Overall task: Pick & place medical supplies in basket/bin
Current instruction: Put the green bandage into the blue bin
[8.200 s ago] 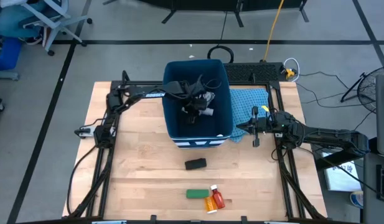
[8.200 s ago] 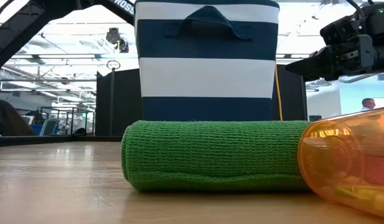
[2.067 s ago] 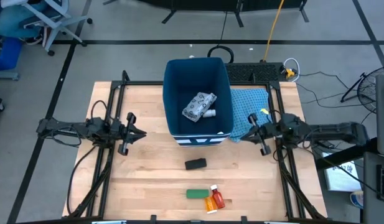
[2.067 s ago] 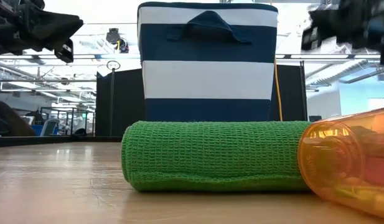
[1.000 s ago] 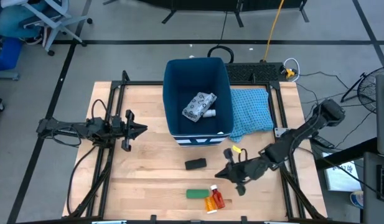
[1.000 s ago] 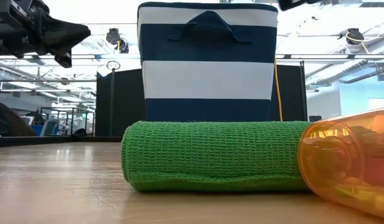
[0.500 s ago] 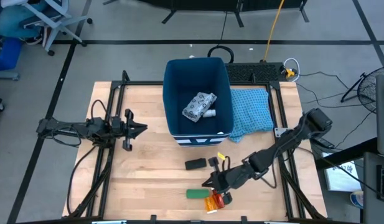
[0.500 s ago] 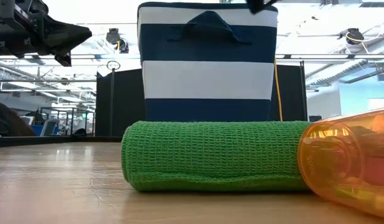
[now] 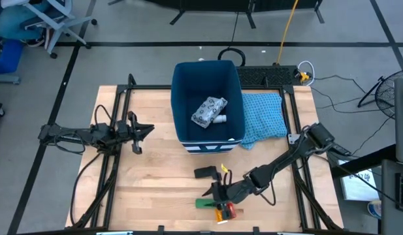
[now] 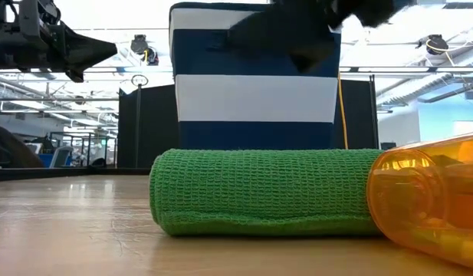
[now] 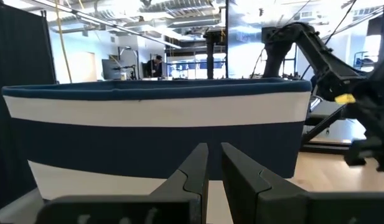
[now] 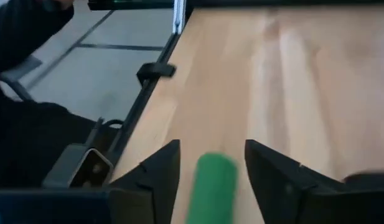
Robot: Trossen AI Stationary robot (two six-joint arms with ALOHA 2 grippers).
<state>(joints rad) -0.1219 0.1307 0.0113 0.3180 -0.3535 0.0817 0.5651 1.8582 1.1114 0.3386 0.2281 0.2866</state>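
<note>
A green rolled item with a woven surface (image 9: pixel 204 203) lies near the table's near edge and fills the low view (image 10: pixel 259 192). An orange bottle (image 9: pixel 220 213) and a red bottle (image 9: pixel 229 209) lie beside it. A black oblong piece (image 9: pixel 204 172) lies in front of the dark blue striped bin (image 9: pixel 188 130). The bin holds a white patterned packet (image 9: pixel 208 111) and a small white bottle (image 9: pixel 219 119). My right gripper (image 9: pixel 213 195) is open just above the green item (image 12: pixel 210 186), one finger on either side and clear of it. My left gripper (image 9: pixel 149 128) is slightly open and empty, left of the bin.
A light blue cloth (image 9: pixel 263 117) lies to the right of the bin. Black frame rails (image 9: pixel 116 170) run along both sides of the table. Bare wood lies between the left rail and the supplies. The room shows behind the bin in the low view.
My right gripper has swung from right of the black piece toward the table's left and near edge, coming down over the green item. It now shows as a dark blur before the bin in the low view. The supplies lie where they were.
</note>
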